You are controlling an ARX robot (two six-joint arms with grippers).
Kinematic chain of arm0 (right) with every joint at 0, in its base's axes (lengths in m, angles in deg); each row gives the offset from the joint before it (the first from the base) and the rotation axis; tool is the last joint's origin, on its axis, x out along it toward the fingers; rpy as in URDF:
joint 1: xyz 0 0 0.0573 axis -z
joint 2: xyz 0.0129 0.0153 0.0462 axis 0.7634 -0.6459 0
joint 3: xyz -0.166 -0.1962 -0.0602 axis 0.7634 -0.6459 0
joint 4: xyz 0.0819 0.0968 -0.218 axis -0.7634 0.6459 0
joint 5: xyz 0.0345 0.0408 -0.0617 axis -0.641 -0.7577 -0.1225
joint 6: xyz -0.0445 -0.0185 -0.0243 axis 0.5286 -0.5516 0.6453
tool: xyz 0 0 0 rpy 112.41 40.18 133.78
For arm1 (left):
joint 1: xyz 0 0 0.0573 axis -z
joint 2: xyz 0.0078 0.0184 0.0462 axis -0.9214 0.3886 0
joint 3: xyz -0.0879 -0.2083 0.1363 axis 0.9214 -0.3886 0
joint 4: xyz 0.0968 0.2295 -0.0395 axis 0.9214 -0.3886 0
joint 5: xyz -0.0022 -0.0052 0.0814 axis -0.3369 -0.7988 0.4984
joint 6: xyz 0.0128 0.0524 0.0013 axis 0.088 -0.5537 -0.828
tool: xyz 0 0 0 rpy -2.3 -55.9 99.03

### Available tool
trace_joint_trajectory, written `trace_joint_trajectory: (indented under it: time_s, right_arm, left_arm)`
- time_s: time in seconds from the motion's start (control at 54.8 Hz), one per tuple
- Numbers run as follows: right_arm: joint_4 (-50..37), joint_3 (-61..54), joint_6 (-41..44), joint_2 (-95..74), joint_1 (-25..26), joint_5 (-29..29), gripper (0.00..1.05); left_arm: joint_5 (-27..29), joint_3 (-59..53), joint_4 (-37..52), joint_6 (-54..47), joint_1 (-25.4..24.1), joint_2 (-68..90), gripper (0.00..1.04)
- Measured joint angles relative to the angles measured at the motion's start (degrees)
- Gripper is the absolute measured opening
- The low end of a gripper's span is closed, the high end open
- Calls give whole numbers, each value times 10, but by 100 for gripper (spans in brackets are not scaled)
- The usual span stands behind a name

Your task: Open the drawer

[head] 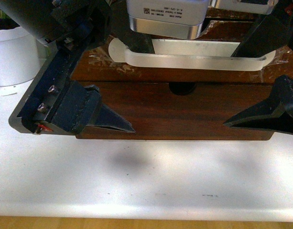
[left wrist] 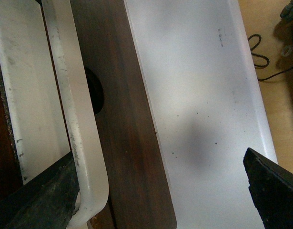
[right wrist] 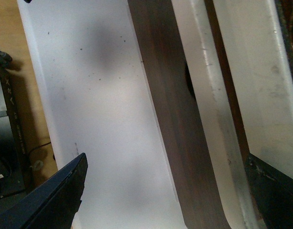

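Note:
The drawer (head: 184, 114) is dark brown wood, with a long white handle (head: 194, 59) along its upper edge and a semicircular notch (head: 182, 88) below the handle. My left gripper (head: 134, 86) is open at the handle's left end. One finger (head: 117, 123) is in front of the drawer face and the other is behind the handle. My right gripper (head: 234, 88) is open the same way at the right end. In the left wrist view the gripper (left wrist: 160, 200) straddles the handle (left wrist: 84, 143) and the drawer (left wrist: 122, 143). In the right wrist view the gripper (right wrist: 165, 200) spans the drawer (right wrist: 175, 119) and the handle (right wrist: 208, 119).
The white table (head: 146, 176) runs in front of the drawer to its rounded front edge, with wooden floor (head: 146, 224) below. A white container (head: 13, 52) stands at the far left. Cables (left wrist: 260, 57) lie on the floor past the table edge.

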Motion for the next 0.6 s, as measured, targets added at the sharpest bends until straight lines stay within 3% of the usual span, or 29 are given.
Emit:
trace_joint_trajectory:
  time_s: [0.603]
  right_arm:
    - [44,-31,26,46,-16,-18,96]
  left_arm:
    - [-5,-35,-50,-36,8,-48,99]
